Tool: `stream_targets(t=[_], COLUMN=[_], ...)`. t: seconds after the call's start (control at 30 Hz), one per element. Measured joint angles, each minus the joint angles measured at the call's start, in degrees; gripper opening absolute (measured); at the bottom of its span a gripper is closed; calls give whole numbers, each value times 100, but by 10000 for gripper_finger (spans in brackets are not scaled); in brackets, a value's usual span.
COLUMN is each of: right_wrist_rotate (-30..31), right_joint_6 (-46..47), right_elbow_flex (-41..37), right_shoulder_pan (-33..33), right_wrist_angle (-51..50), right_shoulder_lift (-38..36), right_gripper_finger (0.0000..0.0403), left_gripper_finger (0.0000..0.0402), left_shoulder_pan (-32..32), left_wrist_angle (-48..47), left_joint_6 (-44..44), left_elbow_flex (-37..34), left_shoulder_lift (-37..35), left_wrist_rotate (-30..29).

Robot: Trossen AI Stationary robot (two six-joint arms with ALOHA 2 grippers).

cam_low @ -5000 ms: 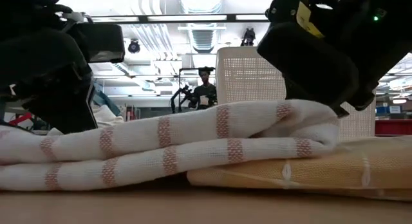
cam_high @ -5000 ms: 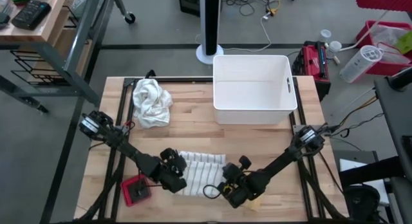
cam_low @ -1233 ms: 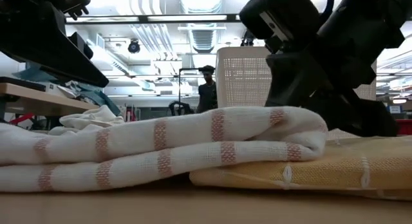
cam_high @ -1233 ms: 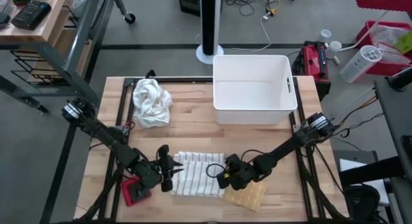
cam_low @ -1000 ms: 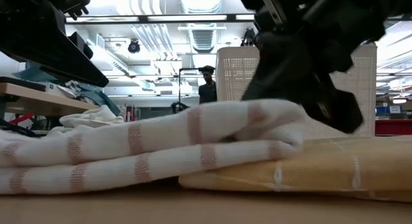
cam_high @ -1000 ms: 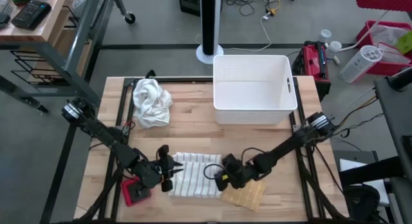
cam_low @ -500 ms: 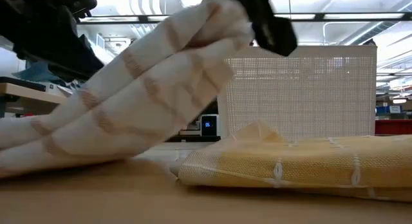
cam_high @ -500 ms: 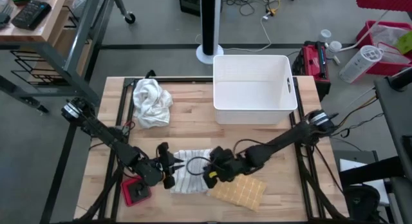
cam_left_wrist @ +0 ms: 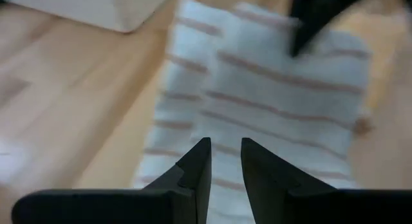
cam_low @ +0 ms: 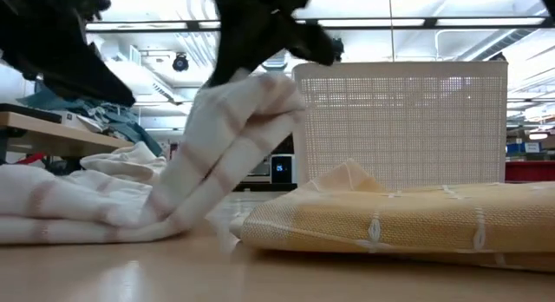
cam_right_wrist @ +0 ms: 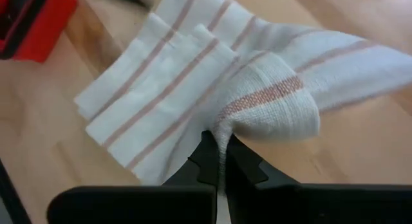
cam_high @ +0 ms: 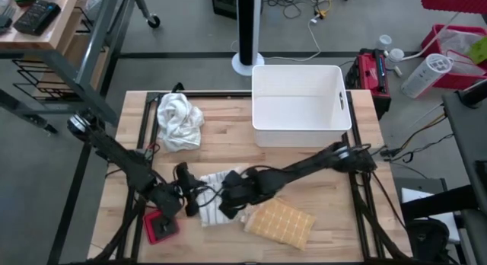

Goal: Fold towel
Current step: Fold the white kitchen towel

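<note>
A white towel with reddish stripes (cam_high: 211, 181) lies near the table's front, left of centre. Its right end is raised (cam_low: 251, 102), while its left part (cam_low: 52, 206) lies flat on the wood. My right gripper (cam_high: 230, 198) reaches in from the right and is shut on that raised end (cam_right_wrist: 219, 147). My left gripper (cam_high: 190, 200) hovers at the towel's left edge. In the left wrist view its fingers (cam_left_wrist: 225, 156) stand a little apart above the striped cloth, with nothing between them. My right gripper pinches the towel's rounded, folded right end (cam_right_wrist: 225, 130) between its two fingers, more than one layer thick. The fingers come slanting down from the table's right. The held end is lifted clear, and the cloth slopes slack down to the part lying on the table (cam_low: 130, 211).
A folded yellow cloth (cam_high: 279, 223) lies right of the towel, near the front edge. A crumpled white cloth (cam_high: 179, 120) sits at the back left and a white bin (cam_high: 300, 105) at the back centre. A red object (cam_high: 160, 225) lies by the left gripper.
My right gripper has risen and gone toward the table's left edge, turning as it went. It has drawn the towel's right end off the yellow cloth and up over the towel's middle. The towel's left part has stayed on the table. My left gripper has backed off slightly leftward.
</note>
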Motion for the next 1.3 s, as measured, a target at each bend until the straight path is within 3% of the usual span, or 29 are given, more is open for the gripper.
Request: stream_targets(t=[0.2, 0.4, 0.5, 0.8, 0.9, 1.07, 1.2, 1.3], right_wrist_rotate=[-84, -277, -70, -163, -68, 69, 292, 676], right_joint_6=[-212, -152, -148, -502, -559, -701, -747, -693], right_elbow_flex=[1822, 1514, 1651, 1840, 1838, 1836, 1836, 1838], right_shoulder_pan=[-151, -267, -265, -274, -271, -273, -271, -247], right_wrist_angle=[-913, -566, -649, 588, 647, 594, 223, -267], right_shoulder_lift=[1265, 1273, 1188, 1176, 1176, 1176, 1151, 1046], right_gripper_finger=[0, 0, 0, 0, 0, 0, 0, 0], left_gripper_finger=[76, 76, 76, 76, 76, 76, 76, 76], left_shoulder_pan=[-438, -1135, -1272, -1266, -1262, -1254, -1078, -846], left_wrist_angle=[-613, -677, -701, -703, -704, -1034, -1205, -1295], left_joint_6=[-517, -275, -265, -473, -472, -603, -911, -1458], left_elbow_flex=[-10, -95, -237, -541, -541, -300, -263, -388], left_shoulder_lift=[-650, -1021, -1113, -1179, -1196, -1468, -1410, -1209], left_wrist_rotate=[-1492, -2969, -3230, -3315, -3049, -1238, -705, 83])
